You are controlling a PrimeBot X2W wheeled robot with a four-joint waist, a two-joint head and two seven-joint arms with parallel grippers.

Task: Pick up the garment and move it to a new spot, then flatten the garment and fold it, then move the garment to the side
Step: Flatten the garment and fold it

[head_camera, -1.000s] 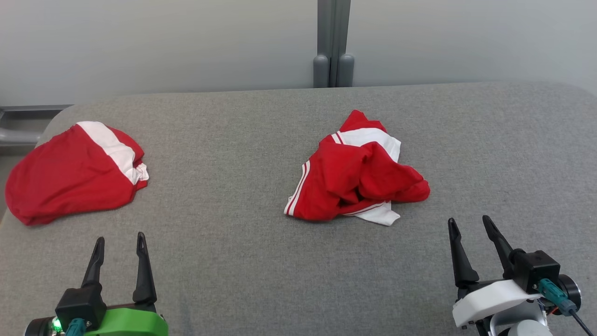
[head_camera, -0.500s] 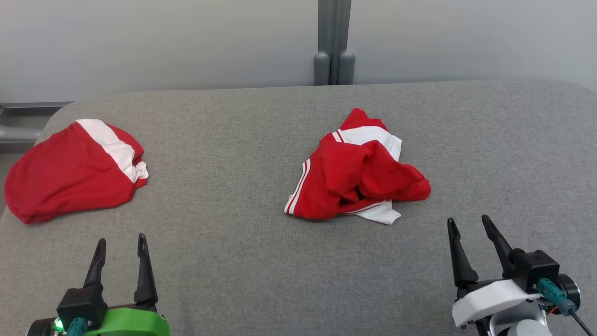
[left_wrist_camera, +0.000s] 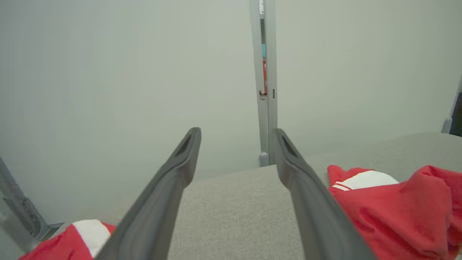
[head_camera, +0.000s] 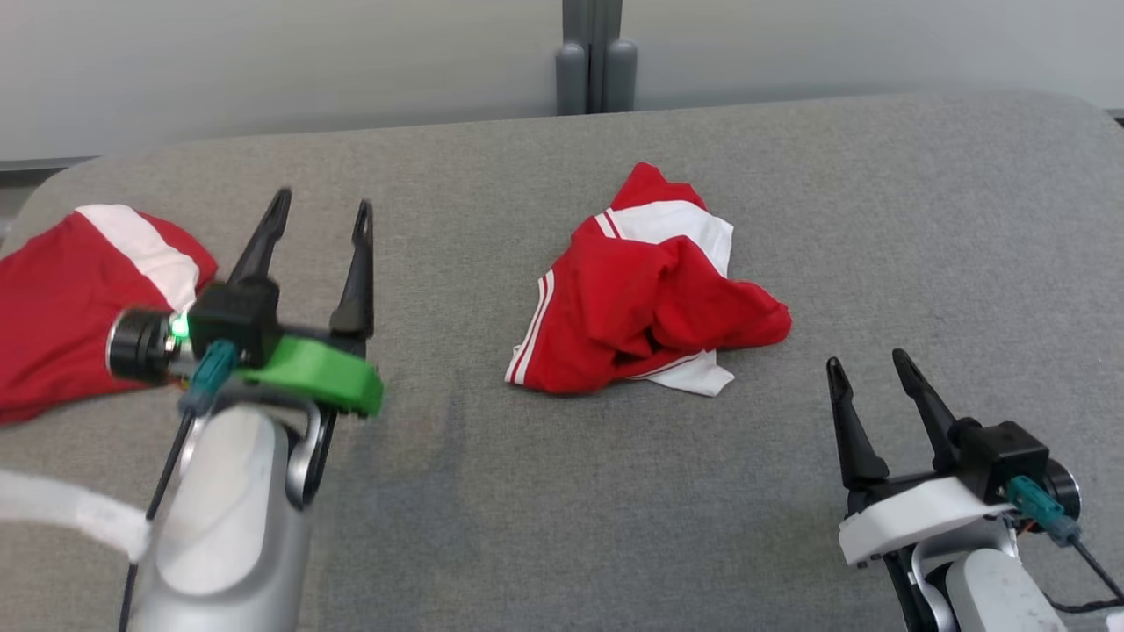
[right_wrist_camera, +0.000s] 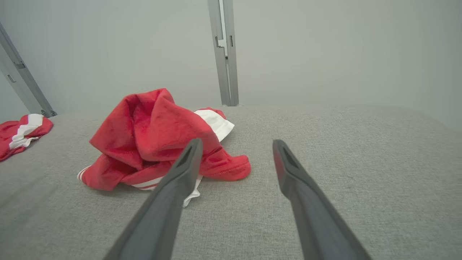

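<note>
A crumpled red garment with white panels and stripes lies bunched near the middle of the grey table. It also appears at the right of the left wrist view, garment, and left of centre in the right wrist view, garment. My left gripper is raised above the table, left of the garment, open and empty. My right gripper hovers at the lower right, near the garment's right corner, open and empty.
A second red and white garment lies at the table's far left edge, just beside my left gripper, and shows as garment in the right wrist view. A grey partition wall with a vertical post stands behind the table.
My left arm has lifted and reached forward, now up beside the left garment. The head camera has shifted, so the whole scene sits higher and slightly left. The right gripper barely moved.
</note>
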